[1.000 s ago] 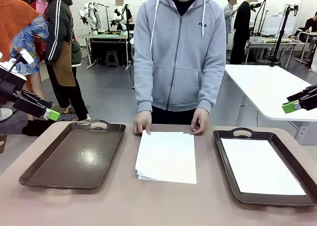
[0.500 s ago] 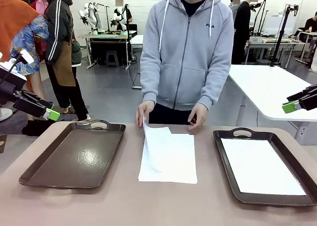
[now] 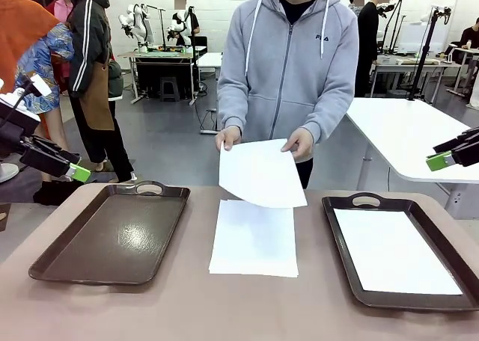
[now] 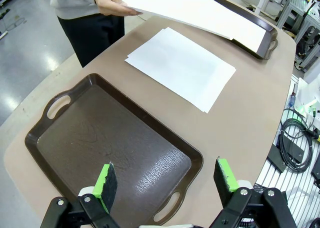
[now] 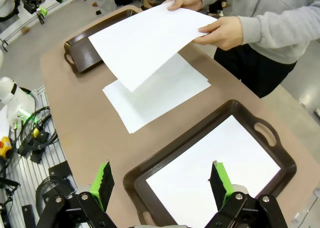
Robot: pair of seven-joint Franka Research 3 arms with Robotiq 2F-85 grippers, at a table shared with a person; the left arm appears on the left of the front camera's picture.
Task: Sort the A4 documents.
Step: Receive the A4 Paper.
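Observation:
A stack of A4 documents [image 3: 253, 238] lies flat on the table's middle between two brown trays. The person at the far side holds one sheet [image 3: 260, 173] up over the stack with both hands. Another sheet [image 3: 393, 251] lies in the right tray [image 3: 400, 204]. The left tray [image 3: 112, 232] holds nothing. My left gripper [image 4: 166, 174] hangs open above the left tray [image 4: 110, 133], off the table's left edge in the front view [image 3: 78, 173]. My right gripper [image 5: 161, 175] hangs open above the right tray [image 5: 170, 154], at the right edge of the front view [image 3: 441, 160].
The person [image 3: 292, 64] stands close at the table's far edge, arms over the middle. A white table [image 3: 404, 131] stands behind on the right. Other people stand at the back left. Cables [image 4: 295, 143] lie on the slatted metal surface beside my left arm's base.
The person has peeled the top sheet off the middle stack and raised it in both hands. Neither gripper has moved.

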